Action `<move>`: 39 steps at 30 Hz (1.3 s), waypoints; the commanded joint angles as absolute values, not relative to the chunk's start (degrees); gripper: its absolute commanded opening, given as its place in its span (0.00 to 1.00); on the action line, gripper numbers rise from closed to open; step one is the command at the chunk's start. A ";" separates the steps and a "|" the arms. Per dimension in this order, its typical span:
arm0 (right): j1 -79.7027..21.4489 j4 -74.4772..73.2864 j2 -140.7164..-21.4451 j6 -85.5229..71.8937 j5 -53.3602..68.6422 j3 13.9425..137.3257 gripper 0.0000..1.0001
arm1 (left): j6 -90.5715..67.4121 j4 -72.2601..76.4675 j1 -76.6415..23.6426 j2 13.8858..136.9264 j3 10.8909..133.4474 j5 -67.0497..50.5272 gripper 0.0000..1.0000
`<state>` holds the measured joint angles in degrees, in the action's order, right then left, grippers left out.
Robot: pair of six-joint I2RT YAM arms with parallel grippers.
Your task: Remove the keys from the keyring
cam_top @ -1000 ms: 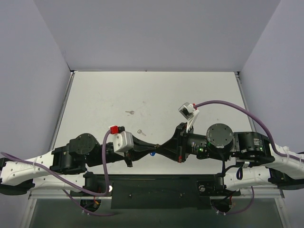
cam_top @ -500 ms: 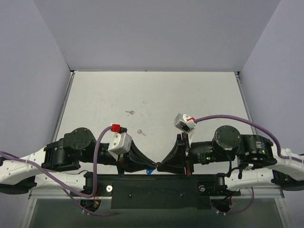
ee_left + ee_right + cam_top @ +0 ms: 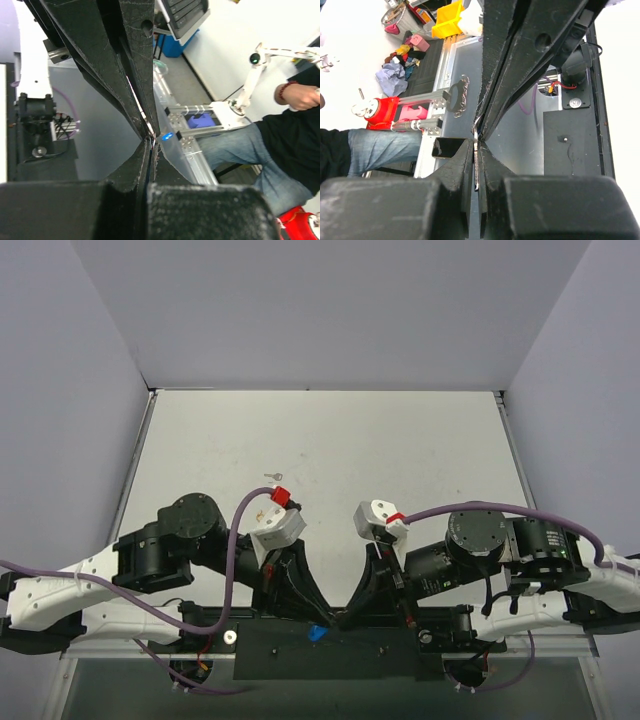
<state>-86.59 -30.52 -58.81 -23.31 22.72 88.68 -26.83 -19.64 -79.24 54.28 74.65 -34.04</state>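
Observation:
My two grippers meet tip to tip over the black base plate at the near edge. The left gripper (image 3: pixel 320 617) (image 3: pixel 151 143) is shut, with a thin bluish edge in its gap. A small blue tag (image 3: pixel 317 633) (image 3: pixel 167 135) hangs right at its tips. The right gripper (image 3: pixel 341 618) (image 3: pixel 477 146) is shut on a thin silvery metal strip (image 3: pixel 477 162) seen edge-on, apparently the keyring. One loose silvery key (image 3: pixel 272 477) lies on the table far behind the left arm. A yellow-orange tag shows partly beside the left wrist; the green tag is out of view.
The white table (image 3: pixel 400 440) runs back to grey walls. Purple cables (image 3: pixel 232 540) loop off both wrists. Both arms lean over the black base plate (image 3: pixel 380 645) at the near edge. A seated person (image 3: pixel 280 130) shows beyond the table edge.
Both grippers, still joined at the tips, have swung toward the near edge and down over the base plate. The blue tag now hangs below them. The second loose key is now hidden by the left wrist.

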 commanded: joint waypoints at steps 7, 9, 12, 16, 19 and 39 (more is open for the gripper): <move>-94.37 -34.27 -60.55 -18.11 6.54 92.81 0.00 | -40.95 3.16 -73.84 51.07 69.09 -44.13 0.00; -98.50 -36.38 -61.43 -17.41 -1.35 94.21 0.00 | -42.00 4.73 -71.91 49.40 67.86 -42.55 0.00; -104.66 -38.84 -62.93 -16.70 -10.00 96.41 0.00 | -45.78 9.04 -68.56 46.15 65.31 -39.91 0.00; -108.45 -38.76 -63.89 -16.79 -17.30 96.85 0.00 | -50.00 13.27 -65.31 43.69 61.53 -36.06 0.00; -110.82 -39.28 -64.95 -16.87 -23.53 97.99 0.00 | -51.15 14.06 -65.30 42.02 59.60 -30.07 0.00; -115.84 -41.57 -70.40 -19.07 -33.49 98.96 0.00 | -61.52 13.97 -65.30 30.68 50.89 2.97 0.00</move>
<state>-112.16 -33.76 -70.83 -18.63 -39.09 99.74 -57.89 7.92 -67.35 34.68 49.41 -18.81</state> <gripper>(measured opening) 0.009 0.024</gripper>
